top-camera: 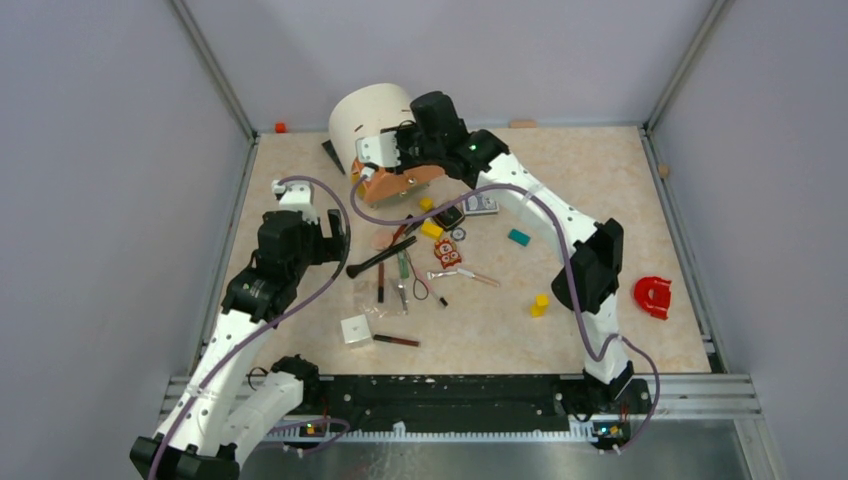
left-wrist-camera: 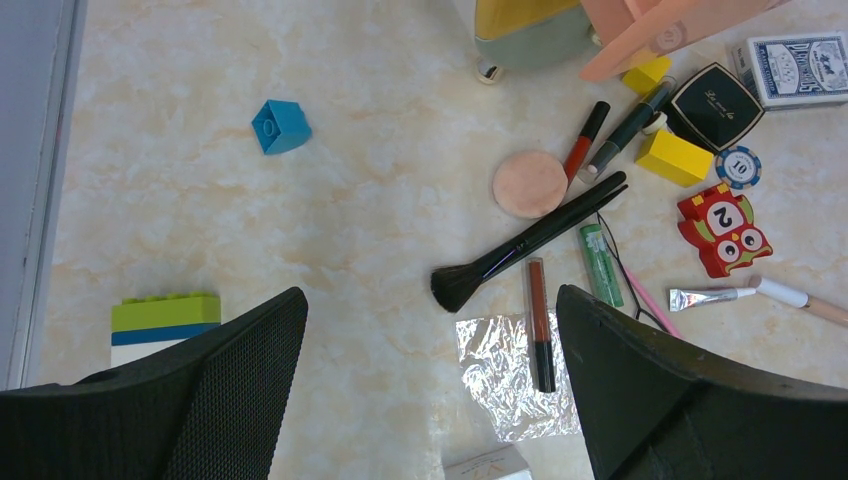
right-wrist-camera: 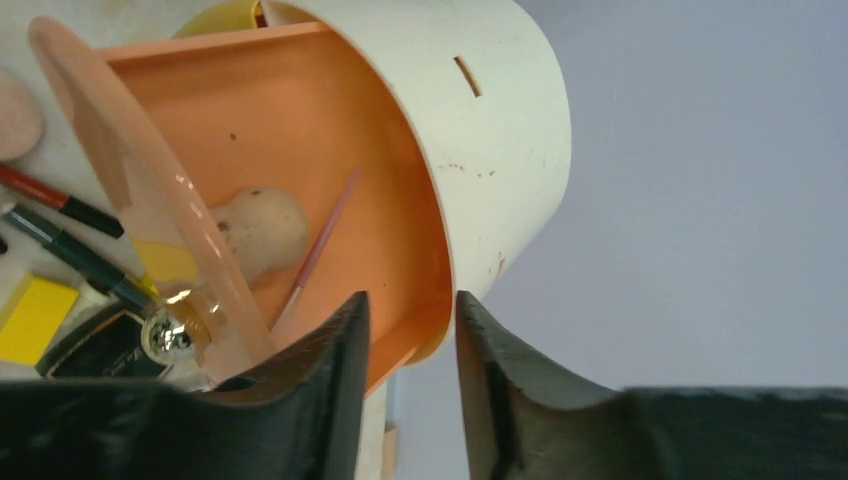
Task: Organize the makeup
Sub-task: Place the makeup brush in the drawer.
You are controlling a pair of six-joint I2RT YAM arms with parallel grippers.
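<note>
**Makeup set:** loose on the marble-patterned table (left-wrist-camera: 330,230), clustered in the right half of the left wrist view.

- Brush (left-wrist-camera: 530,235): long, glossy black. Its axis is diagonal, with fanned bristles at lower left and the handle tip at upper right.
- Powder puff (left-wrist-camera: 529,184): flat peach disc, just above the brush handle.
- Red tube (left-wrist-camera: 585,140) and dark pen (left-wrist-camera: 630,125): slim, side by side, both slanting toward upper right.
- Dark-red pencil (left-wrist-camera: 540,325): near upright in frame, black end down. It lies on the clear pouch (left-wrist-camera: 500,385), which is crinkled and shiny.
- Green tube (left-wrist-camera: 601,265): matte, near upright, just right of the pencil.
- Silver tube (left-wrist-camera: 710,296): crimped metal, lying level.
- Compact (left-wrist-camera: 715,105): black square turned diamond-wise, pale rim. The cursive script seems to begin "La"; the rest is illegible.

**Neighbours:** red owl toy (left-wrist-camera: 722,228) marked "2", chip (left-wrist-camera: 738,167) marked "10", and a blue-backed card deck (left-wrist-camera: 800,68) at upper right.

**Round case** (right-wrist-camera: 490,120): cream outside, orange inside, with a translucent peach lid (right-wrist-camera: 120,180) hanging open.

**Left gripper** (left-wrist-camera: 432,298): spread wide, holding nothing, above the brush bristles.

**Right gripper** (right-wrist-camera: 411,296): fingers drawn to a narrow gap, with the case wall visible between them.
</note>
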